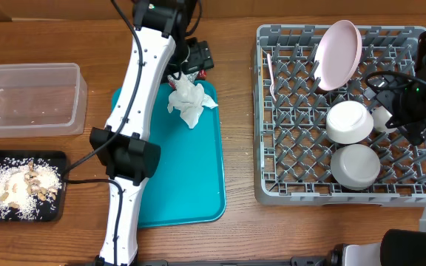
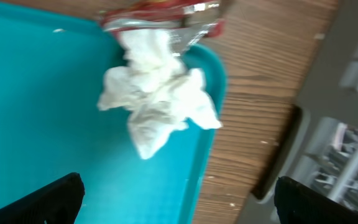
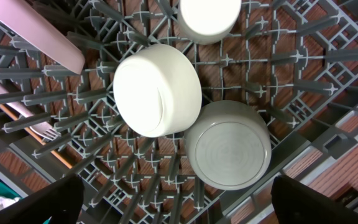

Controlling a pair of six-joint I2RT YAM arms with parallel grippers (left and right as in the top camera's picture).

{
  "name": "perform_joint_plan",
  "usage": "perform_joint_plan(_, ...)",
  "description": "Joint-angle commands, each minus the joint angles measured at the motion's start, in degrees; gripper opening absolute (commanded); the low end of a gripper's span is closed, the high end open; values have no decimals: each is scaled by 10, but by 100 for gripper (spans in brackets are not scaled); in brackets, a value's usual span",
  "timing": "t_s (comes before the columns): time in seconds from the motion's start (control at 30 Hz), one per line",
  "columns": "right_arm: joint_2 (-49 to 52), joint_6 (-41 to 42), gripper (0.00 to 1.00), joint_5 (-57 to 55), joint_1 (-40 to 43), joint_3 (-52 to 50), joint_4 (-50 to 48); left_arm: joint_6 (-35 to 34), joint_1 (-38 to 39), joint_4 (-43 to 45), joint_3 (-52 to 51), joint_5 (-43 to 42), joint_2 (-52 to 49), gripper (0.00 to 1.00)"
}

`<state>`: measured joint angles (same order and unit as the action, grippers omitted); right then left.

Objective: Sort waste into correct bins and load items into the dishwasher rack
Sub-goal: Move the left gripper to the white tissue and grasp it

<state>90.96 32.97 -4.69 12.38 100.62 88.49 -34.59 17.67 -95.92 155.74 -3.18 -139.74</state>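
Observation:
A crumpled white napkin [image 2: 160,99] lies on the teal tray [image 2: 42,93], loose, with a red-and-silver foil wrapper [image 2: 160,15] just beyond it at the tray's far edge. My left gripper [image 2: 179,205] hovers over them, open and empty. In the grey dishwasher rack [image 1: 287,148] stand a tilted plate [image 1: 339,52], two upturned bowls [image 3: 157,90] [image 3: 229,146], a cup [image 3: 209,15] and a fork [image 1: 271,74]. My right gripper [image 3: 179,202] is open above the bowls, holding nothing.
A clear plastic tub [image 1: 28,96] stands at the left edge. Below it a black tray [image 1: 58,159] holds rice and nut scraps [image 1: 21,185]. The left arm [image 1: 128,148] stretches along the teal tray's left side.

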Motion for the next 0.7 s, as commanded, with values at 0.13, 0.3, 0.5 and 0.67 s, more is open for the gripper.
perform_joint_plan(0.13, -2, -1, 100, 1, 2, -2, -2, -3, 12, 33, -96, 16, -2, 100)
perform_joint_plan(0.3, -2, -1, 100, 1, 2, -2, -2, -3, 14, 94, -176, 17, -3, 100)
perform_joint_plan(0.5, -2, -1, 100, 1, 2, -2, -2, -23, 13, 161, -249, 24, -3, 100)
perform_joint_plan(0.67, -2, -1, 100, 1, 2, -2, -2, -34, 13, 202, -291, 23, -3, 100)
